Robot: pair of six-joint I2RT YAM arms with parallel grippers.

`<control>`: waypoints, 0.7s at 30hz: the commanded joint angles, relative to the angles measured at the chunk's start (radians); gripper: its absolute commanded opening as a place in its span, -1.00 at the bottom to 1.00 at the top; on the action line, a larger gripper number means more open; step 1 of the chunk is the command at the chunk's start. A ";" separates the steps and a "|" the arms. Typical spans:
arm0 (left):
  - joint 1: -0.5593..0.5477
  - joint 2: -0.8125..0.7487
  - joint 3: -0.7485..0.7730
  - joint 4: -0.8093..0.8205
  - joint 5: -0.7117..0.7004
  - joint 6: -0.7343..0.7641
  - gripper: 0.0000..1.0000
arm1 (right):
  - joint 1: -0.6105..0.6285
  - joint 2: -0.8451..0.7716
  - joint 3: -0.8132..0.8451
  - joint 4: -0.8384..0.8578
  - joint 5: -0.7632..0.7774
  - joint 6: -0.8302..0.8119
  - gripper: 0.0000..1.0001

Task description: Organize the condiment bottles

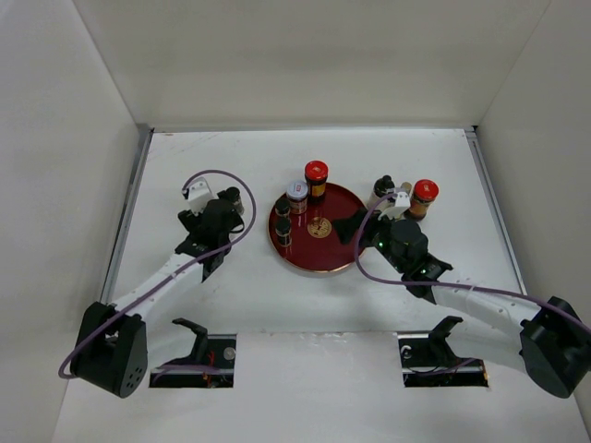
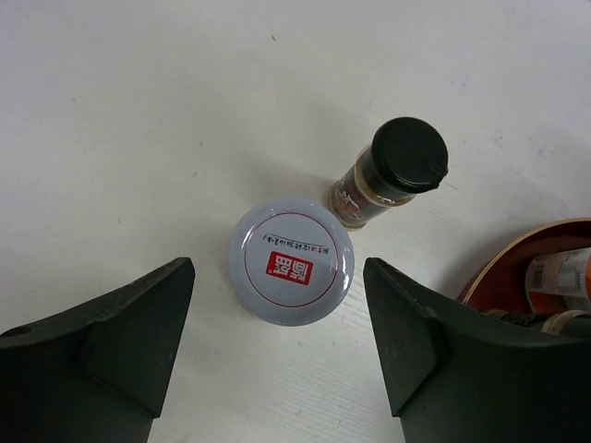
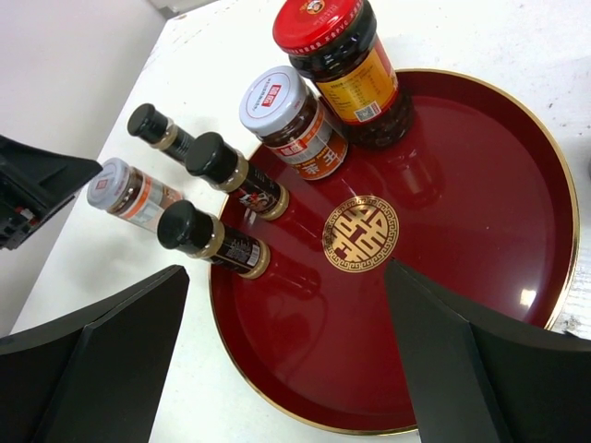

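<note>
While the white table [image 1: 185, 152] is taken up at its centre by the round dark-red tray [image 1: 309, 260], only part of the task is judged done. Four condiment bottles are stood on the tray's left half, the tall red-capped jar [image 3: 337, 55] uppermost, and others are left on the table at both sides.

The left gripper [image 2: 279, 277] is held wide apart and empty. The right gripper [image 3: 282, 277] is likewise spread, with nothing between its fingers, above the tray's middle.

The coming move is judged to turn on the loose silver-lidded jar [image 2: 292, 261]. In the left wrist view it is framed squarely between the two dark fingers, at centre frame and slightly above the fingertips. It is stood upright on the table, just left of the tray's rim, with its long axis pointed straight at the camera, so the lid is seen as a full circle. The left arm is plainly the nearer one. How far above the lid the fingers are held cannot be told.

The lid is pale grey-white and marked with a thin red ring, a red square label and a line of small print. Dark contents and an orange-and-white label are seen in the right wrist view.

A small black-capped bottle [image 2: 392, 171] is stood just beside the jar, to the upper right, apart from it.
</note>
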 commanded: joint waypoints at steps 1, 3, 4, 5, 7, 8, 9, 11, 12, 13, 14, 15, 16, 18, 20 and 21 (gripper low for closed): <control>0.012 0.051 0.013 0.030 0.026 0.010 0.47 | -0.003 -0.004 0.034 0.037 -0.009 -0.008 0.89; 0.018 0.089 0.025 0.042 0.043 0.012 0.47 | -0.003 -0.001 0.034 0.037 -0.009 -0.008 0.89; 0.022 0.103 0.030 0.051 0.046 0.015 0.47 | -0.002 0.000 0.036 0.037 -0.009 -0.008 0.89; 0.028 0.117 0.034 0.064 0.049 0.019 0.47 | 0.000 0.002 0.037 0.037 -0.009 -0.008 0.90; 0.033 0.137 0.043 0.084 0.055 0.028 0.46 | 0.003 0.004 0.037 0.039 -0.009 -0.011 0.90; 0.035 0.146 0.047 0.091 0.055 0.030 0.46 | 0.005 0.005 0.037 0.040 -0.009 -0.011 0.90; 0.036 0.155 0.051 0.099 0.055 0.032 0.46 | 0.005 0.005 0.037 0.040 -0.009 -0.011 0.91; 0.041 0.172 0.059 0.110 0.055 0.036 0.41 | 0.005 0.008 0.037 0.042 -0.010 -0.011 0.91; 0.044 0.177 0.062 0.114 0.052 0.036 0.35 | 0.005 0.010 0.039 0.042 -0.012 -0.011 0.91; 0.045 0.183 0.062 0.117 0.049 0.036 0.27 | 0.005 0.013 0.039 0.043 -0.012 -0.011 0.91; 0.045 0.187 0.063 0.121 0.049 0.036 0.20 | 0.006 0.014 0.040 0.043 -0.012 -0.011 0.91; 0.048 0.192 0.063 0.121 0.048 0.038 0.12 | 0.006 0.016 0.040 0.043 -0.012 -0.011 0.91; 0.050 0.195 0.065 0.121 0.048 0.039 0.04 | 0.006 0.017 0.040 0.043 -0.012 -0.011 0.91; 0.051 0.195 0.065 0.119 0.048 0.042 -0.16 | 0.006 0.017 0.040 0.045 -0.014 -0.011 0.91; 0.042 0.172 0.067 0.110 0.042 0.044 -0.30 | 0.006 0.017 0.040 0.045 -0.014 -0.011 0.91; 0.036 0.152 0.067 0.105 0.037 0.048 -0.34 | 0.006 0.017 0.040 0.045 -0.014 -0.011 0.91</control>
